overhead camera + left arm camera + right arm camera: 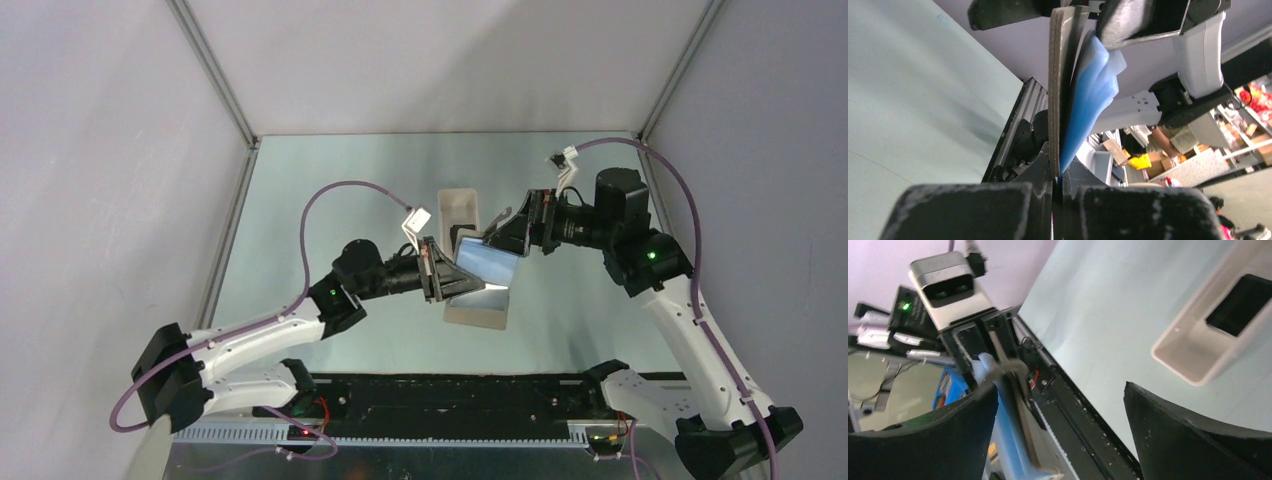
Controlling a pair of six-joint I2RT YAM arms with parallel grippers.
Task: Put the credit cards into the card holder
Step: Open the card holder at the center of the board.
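My left gripper [445, 272] is shut on one edge of the card holder [487, 262] and holds it above the table, opened, with its silvery-blue inside facing up. In the left wrist view the card holder [1060, 90] stands edge-on in the shut gripper [1058, 176], grey-brown outside and blue inside. My right gripper [505, 232] is open at the holder's far edge. In the right wrist view the holder [1013, 415] lies against the left finger of that gripper [1060, 390]. A black credit card [1240, 305] lies in the white tray [1193, 367].
The long white tray [458, 205] lies on the table under and behind the held card holder. The black base rail [450, 395] runs along the near edge. Grey walls enclose the left, back and right sides.
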